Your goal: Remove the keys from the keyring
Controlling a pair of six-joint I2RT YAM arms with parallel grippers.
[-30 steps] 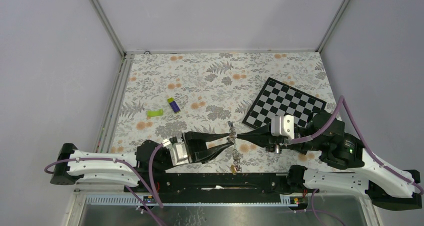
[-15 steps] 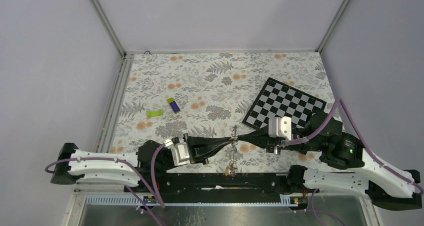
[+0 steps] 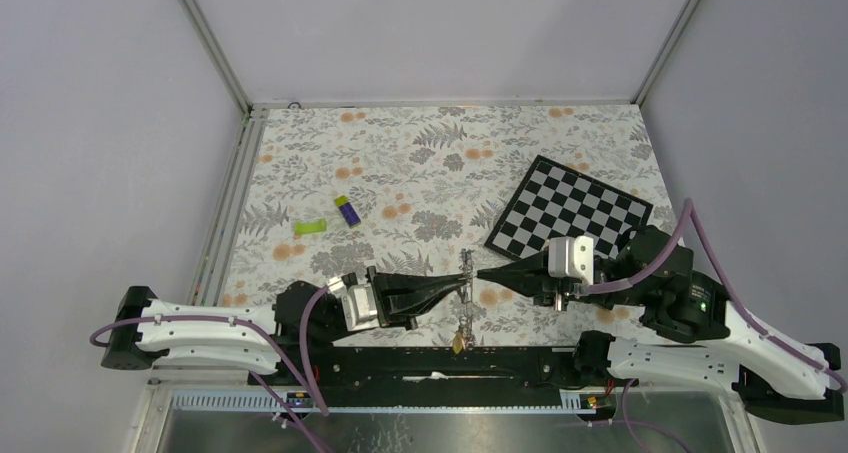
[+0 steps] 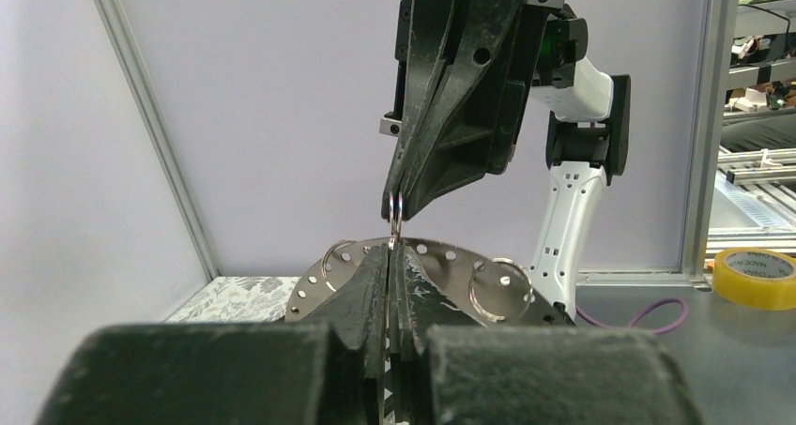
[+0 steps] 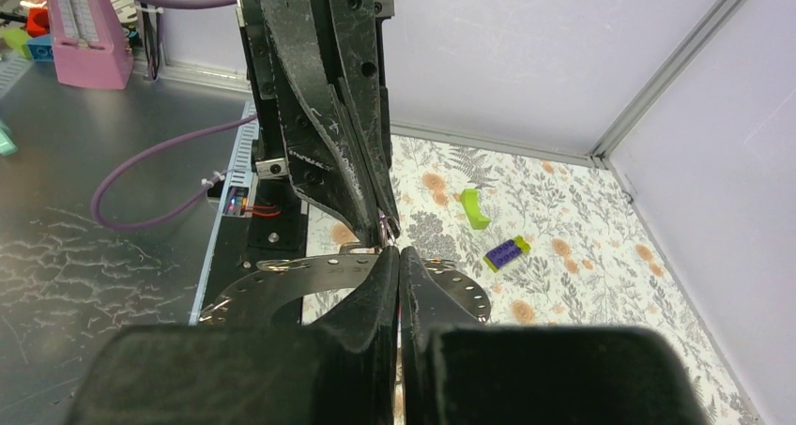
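Left wrist view, items as found:

1. Keyring (image 4: pixel 443 258): a flat grey metal ring, its band pierced with small round holes. It is held up off the worktop, between the two grippers. Thin wire rings are threaded through some of the holes. One lies on the band to the right and one to the left.

2. Left gripper (image 4: pixel 390 253): clenched, fingers pressed together with no gap showing. The tips sit on the near rim of the keyring and appear to pinch it.

3. Right gripper (image 4: pixel 397 200): comes down from above, clenched. A small wire ring (image 4: pixel 396 215) is nipped in its tips and runs down to the keyring's rim, just above the left gripper's tips.

4. Roll of yellow tape (image 4: pixel 756 277): lies flat on the grey surface at far right, well apart from the rest.

Top external view:

5. The two grippers meet tip to tip near the front edge of the floral worktop (image 3: pixel 420 163). The keyring shows edge-on between them as a thin line.

6. Keys (image 3: pixel 458 341): a small cluster, brassy in colour. It hangs at the near end of the keyring, just in front of the black rail that carries the arm bases. The number of keys and their colours are too small to tell.

7. Chessboard (image 3: pixel 572 211): black and white, lying flat and turned at an angle, on the right of the worktop beyond the right arm.

8. Green block (image 3: pixel 311 227) and purple-and-green block (image 3: pixel 348 211): near each other on the left of the worktop, well apart from the grippers.
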